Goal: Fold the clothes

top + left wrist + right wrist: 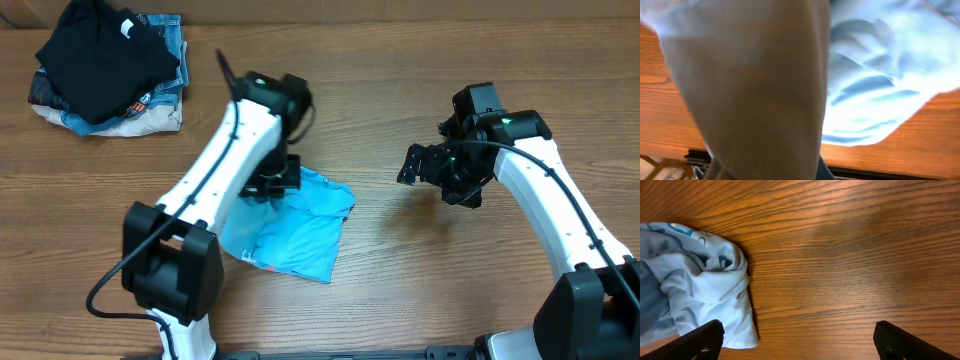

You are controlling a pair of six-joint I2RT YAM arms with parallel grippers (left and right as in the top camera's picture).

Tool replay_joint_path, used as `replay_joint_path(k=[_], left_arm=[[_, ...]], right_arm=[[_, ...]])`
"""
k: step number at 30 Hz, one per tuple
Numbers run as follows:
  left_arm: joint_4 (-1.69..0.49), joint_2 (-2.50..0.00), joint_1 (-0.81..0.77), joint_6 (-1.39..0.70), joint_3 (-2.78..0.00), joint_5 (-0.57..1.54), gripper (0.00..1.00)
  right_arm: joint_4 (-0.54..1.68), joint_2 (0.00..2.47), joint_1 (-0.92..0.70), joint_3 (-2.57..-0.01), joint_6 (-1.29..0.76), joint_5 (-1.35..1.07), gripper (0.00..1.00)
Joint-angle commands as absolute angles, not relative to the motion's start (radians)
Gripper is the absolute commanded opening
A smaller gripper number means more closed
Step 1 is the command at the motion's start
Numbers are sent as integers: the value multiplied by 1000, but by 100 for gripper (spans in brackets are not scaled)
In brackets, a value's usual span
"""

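The clothes (295,225), a light sky-blue T-shirt, lie crumpled on the wooden table left of centre. My left gripper (272,180) sits at the shirt's upper-left edge, shut on the fabric. In the left wrist view a fold of the clothes (750,85) hangs right in front of the lens and hides the jaws; the rest of the shirt spreads on the table behind. My right gripper (425,165) hovers to the right of the shirt, open and holding nothing. Its two dark fingertips (702,340) stand wide apart over bare wood, the left one above a corner of the clothes (700,290).
A pile of other garments, a black one (100,55) on top of denim and light pieces, sits at the back left corner. The table's near edge with a dark rail (940,174) shows in the left wrist view.
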State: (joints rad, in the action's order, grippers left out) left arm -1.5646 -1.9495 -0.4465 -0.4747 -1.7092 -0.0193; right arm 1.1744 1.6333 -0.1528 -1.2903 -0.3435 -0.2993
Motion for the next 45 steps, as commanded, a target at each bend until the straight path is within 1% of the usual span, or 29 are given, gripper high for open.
replay_joint_path(k=[1, 12, 18, 22, 23, 26, 30, 32, 33, 34, 37, 39, 41, 45], left_arm=[[-1560, -1931, -495, -533, -1722, -7, 5], [-1522, -1943, -621, -608, -1718, 2, 8], [-1446, -1943, -675, -624, -1674, 53, 10], [-1397, -1943, -703, -678, -1625, 52, 8], [-1381, -1943, -710, -686, -1612, 52, 7], [-1341, -1943, -743, -694, -1579, 52, 8], [-1335, -1943, -805, -719, -1572, 53, 8], [-1324, -1943, -840, -726, -1573, 52, 12], [-1310, -1943, -861, -726, -1572, 52, 22], [-1297, -1943, -878, -727, -1572, 51, 30], [-1261, -1943, -925, -730, -1572, 43, 35], [-1239, -1946, -951, -734, -1571, 41, 43], [-1224, -1954, -970, -733, -1571, 42, 45], [-1218, -1969, -996, -727, -1571, 37, 40]], right_arm=[[1180, 1612, -156, -1315, -345, -289, 100], [1170, 1612, -155, -1315, -380, -257, 100], [1129, 1612, -154, -1315, -394, -244, 100], [1105, 1612, -142, -1315, -394, -238, 100], [1103, 1612, -136, -1315, -394, -227, 100], [1097, 1612, -104, -1315, -394, -168, 100], [1076, 1612, -19, -1315, -394, -158, 100], [1071, 1612, 31, -1315, -394, -159, 100], [1070, 1612, 58, -1315, -394, -160, 100], [1071, 1612, 78, -1315, -393, -162, 100], [1075, 1612, 123, -1315, -392, -178, 100], [1075, 1612, 140, -1315, -389, -184, 100], [1074, 1612, 147, -1315, -389, -184, 100], [1068, 1612, 149, -1315, -390, -184, 100]])
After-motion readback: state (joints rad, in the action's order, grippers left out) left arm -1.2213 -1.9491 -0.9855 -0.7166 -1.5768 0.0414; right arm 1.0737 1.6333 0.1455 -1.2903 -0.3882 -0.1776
